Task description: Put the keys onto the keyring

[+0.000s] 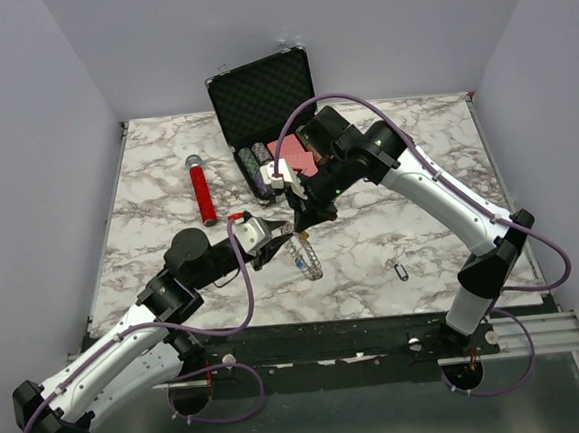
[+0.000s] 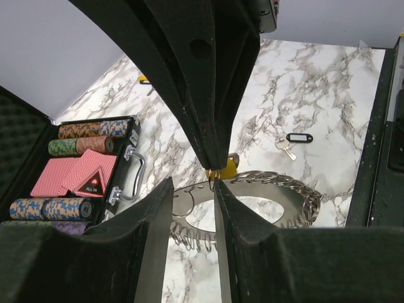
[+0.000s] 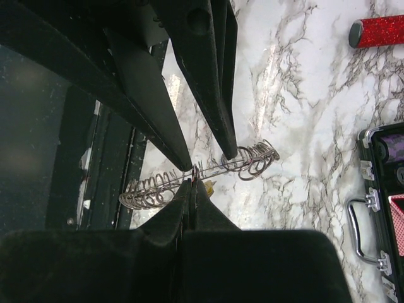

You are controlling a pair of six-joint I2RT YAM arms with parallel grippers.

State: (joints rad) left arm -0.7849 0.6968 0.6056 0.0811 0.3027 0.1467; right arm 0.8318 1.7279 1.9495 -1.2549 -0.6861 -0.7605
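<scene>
Threading the yellow-tagged key (image 2: 227, 168) onto the keyring (image 2: 284, 183).
Left gripper (image 2: 192, 184) is part open at its rim, right gripper (image 3: 191, 183) clamps the key against it — next I must ease it through.

The case (image 1: 260, 100) stands open at the far edge of the table (image 1: 430, 215), with chips (image 1: 255, 165) and cards (image 1: 301, 159) in its tray. A cylinder (image 1: 202, 191) lies just left of it. Nearer the front, the keyring (image 1: 308, 258) tilts between the left gripper (image 1: 283, 239) and the right gripper (image 1: 300, 226), with a tagged key (image 2: 223, 169) at its rim. Another key (image 1: 401, 269) lies well to its right.
</scene>
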